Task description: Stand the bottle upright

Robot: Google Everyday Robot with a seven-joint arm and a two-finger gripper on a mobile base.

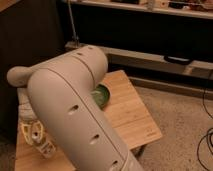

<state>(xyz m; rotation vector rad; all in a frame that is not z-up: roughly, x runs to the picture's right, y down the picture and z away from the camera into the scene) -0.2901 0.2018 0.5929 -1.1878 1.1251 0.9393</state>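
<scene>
My large pale arm fills the middle of the camera view and hides much of the wooden table (132, 117). My gripper (38, 139) is at the lower left, well above the table's left part, pointing down. A green rounded object (103, 95) shows just right of the arm, near the table's middle. It is partly hidden, and I cannot tell whether it is the bottle or how it lies. No other bottle shows. Whatever is under the gripper is hidden.
A dark shelf unit (150, 30) stands behind the table with a low ledge (150, 57) along its base. Speckled floor (182, 125) lies to the right, with black cables (206, 145) at the right edge. A dark wall is on the left.
</scene>
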